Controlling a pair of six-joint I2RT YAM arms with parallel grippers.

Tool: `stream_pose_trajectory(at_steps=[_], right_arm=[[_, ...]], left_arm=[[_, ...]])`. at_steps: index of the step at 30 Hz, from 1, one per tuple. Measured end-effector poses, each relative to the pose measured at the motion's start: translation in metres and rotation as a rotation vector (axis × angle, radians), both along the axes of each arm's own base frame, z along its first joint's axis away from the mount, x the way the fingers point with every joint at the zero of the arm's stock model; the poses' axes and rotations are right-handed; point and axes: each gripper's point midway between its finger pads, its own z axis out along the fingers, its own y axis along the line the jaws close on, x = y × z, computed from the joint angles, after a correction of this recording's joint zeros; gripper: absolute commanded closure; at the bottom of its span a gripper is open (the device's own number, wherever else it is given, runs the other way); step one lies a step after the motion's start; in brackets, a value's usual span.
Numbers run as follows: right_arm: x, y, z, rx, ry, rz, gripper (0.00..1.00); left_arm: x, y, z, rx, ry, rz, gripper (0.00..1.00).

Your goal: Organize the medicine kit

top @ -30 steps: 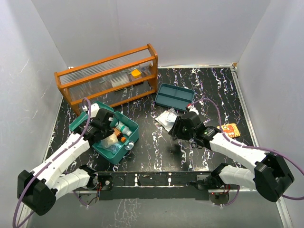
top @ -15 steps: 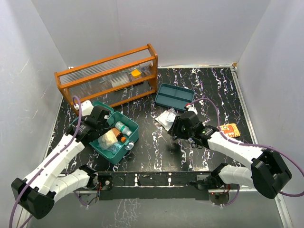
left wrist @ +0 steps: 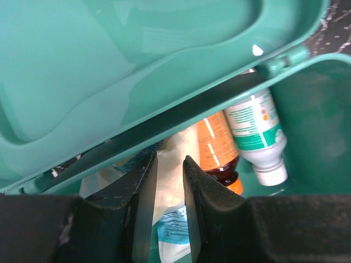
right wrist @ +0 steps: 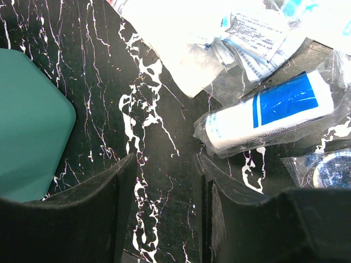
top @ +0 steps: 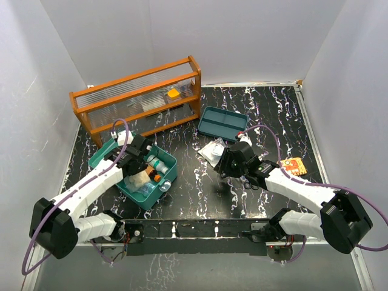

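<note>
The medicine kit (top: 170,163) is a teal box with its lid (top: 103,156) thrown open to the left. My left gripper (top: 138,156) hovers over the box near the hinge. Its jaws (left wrist: 169,161) stand a narrow gap apart, and a cream bag (left wrist: 171,148) shows through the gap. An amber bottle (left wrist: 216,145) and a white, green-labelled bottle (left wrist: 258,131) lie inside. The teal tray insert (top: 222,123) rests apart on the table. My right gripper (top: 225,162) is open over bare table (right wrist: 164,164), beside a wrapped bandage roll (right wrist: 263,118).
A wooden rack (top: 136,100) with clear panels stands at the back left. Loose clear packets (top: 213,150) lie just beyond my right gripper. An orange packet (top: 294,165) sits to the right. White walls close in the table's sides.
The left arm pulled back from the box, then came forward over it near the lid; its jaws widened and narrowed again. The right arm barely moved.
</note>
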Motion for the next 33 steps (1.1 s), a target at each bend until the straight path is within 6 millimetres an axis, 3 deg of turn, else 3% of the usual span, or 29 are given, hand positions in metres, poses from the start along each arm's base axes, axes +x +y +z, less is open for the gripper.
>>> stream_pose_trajectory(at_steps=[9, 15, 24, 27, 29, 33], right_arm=[[0.0, 0.0, 0.0, 0.003, 0.002, -0.002, 0.58], [0.0, 0.0, 0.0, 0.007, 0.005, -0.007, 0.58], [0.0, 0.0, 0.0, 0.007, 0.005, -0.007, 0.57], [0.0, 0.0, 0.0, 0.007, 0.005, -0.007, 0.57], [0.0, 0.0, 0.0, 0.006, 0.005, -0.007, 0.57], [0.0, 0.0, 0.0, 0.006, 0.004, -0.007, 0.57]], left_arm=[[-0.022, 0.014, 0.0, -0.038, -0.003, 0.13, 0.71], [-0.042, 0.021, -0.023, -0.034, 0.058, 0.169, 0.69], [-0.048, 0.025, -0.032, -0.025, 0.079, 0.196, 0.61], [-0.043, 0.023, -0.019, -0.025, 0.065, 0.183, 0.61], [-0.035, 0.021, -0.005, -0.027, 0.035, 0.178, 0.69], [-0.019, 0.019, 0.029, -0.043, -0.061, 0.159, 0.75]])
